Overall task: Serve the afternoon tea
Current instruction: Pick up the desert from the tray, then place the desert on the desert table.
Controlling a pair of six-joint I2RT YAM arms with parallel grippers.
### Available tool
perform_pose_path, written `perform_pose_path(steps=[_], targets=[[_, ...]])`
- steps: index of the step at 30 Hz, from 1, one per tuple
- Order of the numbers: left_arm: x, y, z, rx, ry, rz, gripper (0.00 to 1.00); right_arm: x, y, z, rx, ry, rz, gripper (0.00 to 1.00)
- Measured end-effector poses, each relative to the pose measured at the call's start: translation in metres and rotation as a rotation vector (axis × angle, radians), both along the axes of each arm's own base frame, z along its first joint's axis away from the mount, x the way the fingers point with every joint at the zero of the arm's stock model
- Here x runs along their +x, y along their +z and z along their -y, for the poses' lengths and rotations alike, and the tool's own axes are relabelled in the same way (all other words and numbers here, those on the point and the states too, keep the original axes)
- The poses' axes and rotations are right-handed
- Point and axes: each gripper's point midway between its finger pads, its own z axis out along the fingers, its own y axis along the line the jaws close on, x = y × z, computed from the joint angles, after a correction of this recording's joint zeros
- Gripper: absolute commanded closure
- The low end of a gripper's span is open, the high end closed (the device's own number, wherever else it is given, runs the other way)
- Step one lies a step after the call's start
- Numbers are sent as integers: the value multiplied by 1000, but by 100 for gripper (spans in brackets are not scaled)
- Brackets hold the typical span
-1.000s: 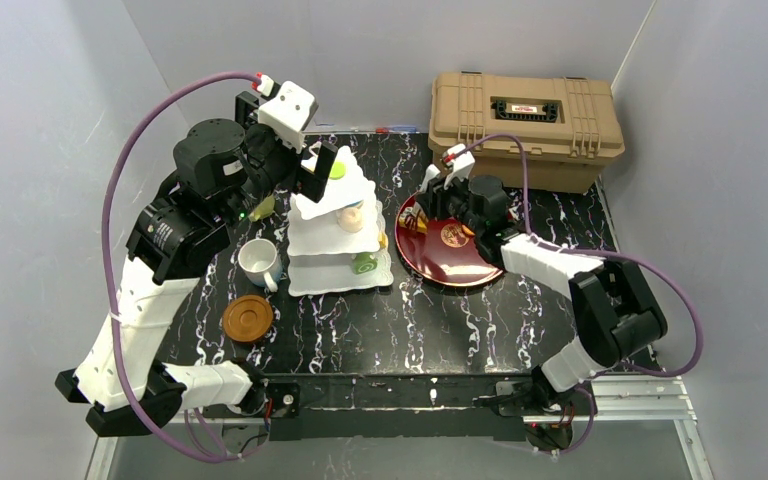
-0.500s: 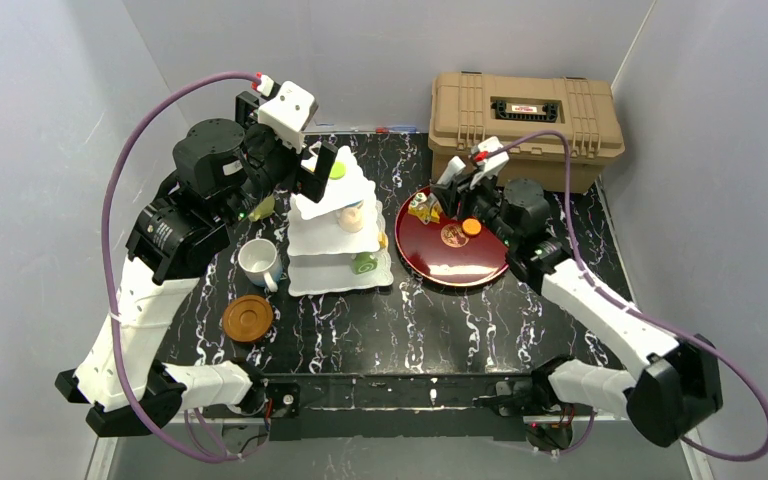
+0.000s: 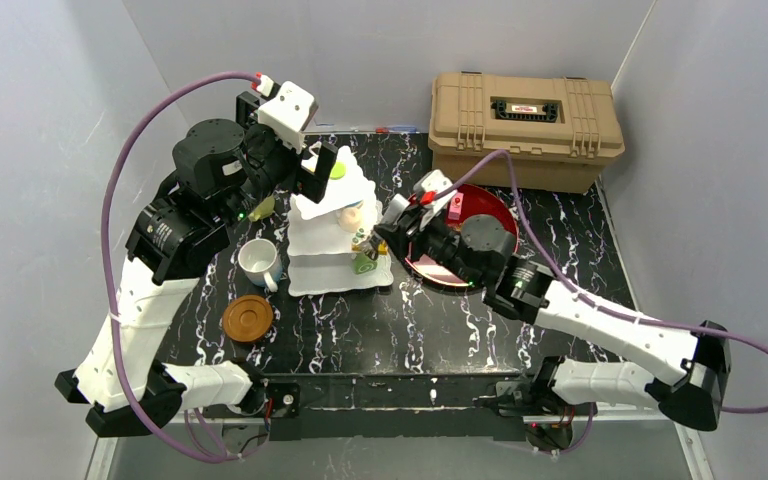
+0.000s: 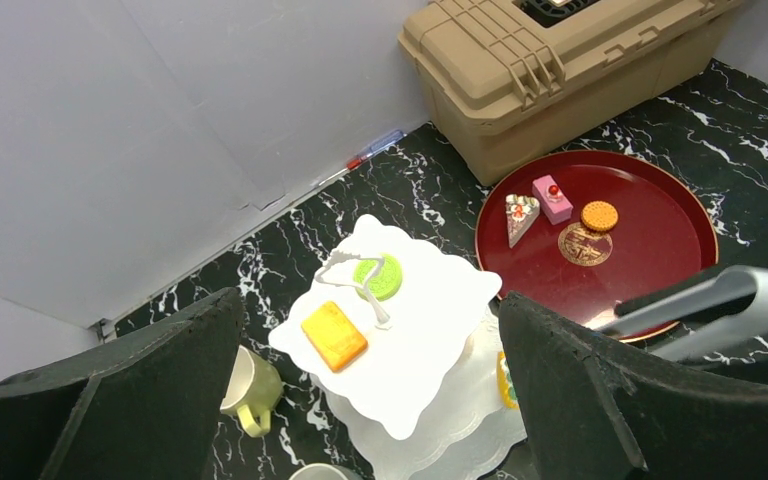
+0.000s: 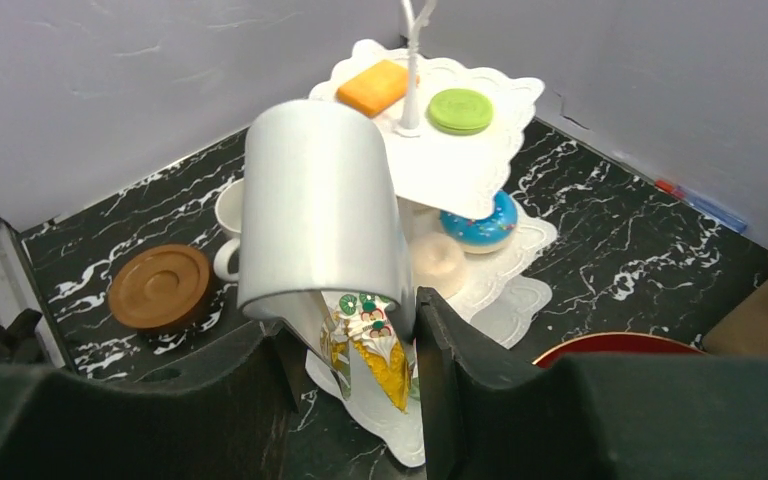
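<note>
**Pincer brings a cake slice from tray to stand**

Right pincer (image 5: 356,345) now pinches a wedge-shaped yellow toy cake slice with cream topping (image 5: 378,368), its jaws partly closed on the slice's sides. A second ago it was over the round dark-red lacquer tray (image 3: 488,208) at 1 o'clock on the black marbled counter (image 3: 440,320). It has since swung across and hangs at the 3 o'clock side of the white three-tier scalloped cake stand (image 3: 312,274), with the slice over the bottom tier's edge. The pickup looks done and the placement is still to come, probably by lowering onto a bare patch of that tier. Left pincer (image 3: 317,172) has not moved; its jaws are spread wide above the stand's top tier and hold nothing. At 9 o'clock the white ceramic mug (image 3: 258,260) stands beside, not on, the round brown coaster (image 3: 247,318).
</note>
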Motion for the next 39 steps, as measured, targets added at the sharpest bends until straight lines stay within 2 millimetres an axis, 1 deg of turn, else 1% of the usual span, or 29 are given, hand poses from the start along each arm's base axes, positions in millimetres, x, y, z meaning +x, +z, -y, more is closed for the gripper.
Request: perform_pose_path(steps=[2, 4, 11, 14, 17, 24, 39], targets=[[0, 0, 0, -1, -1, 0, 2, -7, -2, -11, -4, 11, -1, 74], [-1, 1, 0, -3, -3, 1, 2, -8, -6, -19, -6, 9, -1, 74], [-5, 4, -2, -11, -6, 10, 1, -5, -18, -55, 26, -18, 18, 74], [-6, 5, -3, -13, -8, 12, 1, -3, -22, -66, 37, -29, 31, 74], [-6, 5, -2, -14, -10, 12, 1, -2, -24, -74, 47, -37, 43, 74], [-6, -1, -2, -5, -11, 0, 1, 5, -13, -73, 93, -72, 63, 74], [-6, -1, -1, -9, -18, -2, 1, 7, 7, -73, 181, -88, 85, 75]])
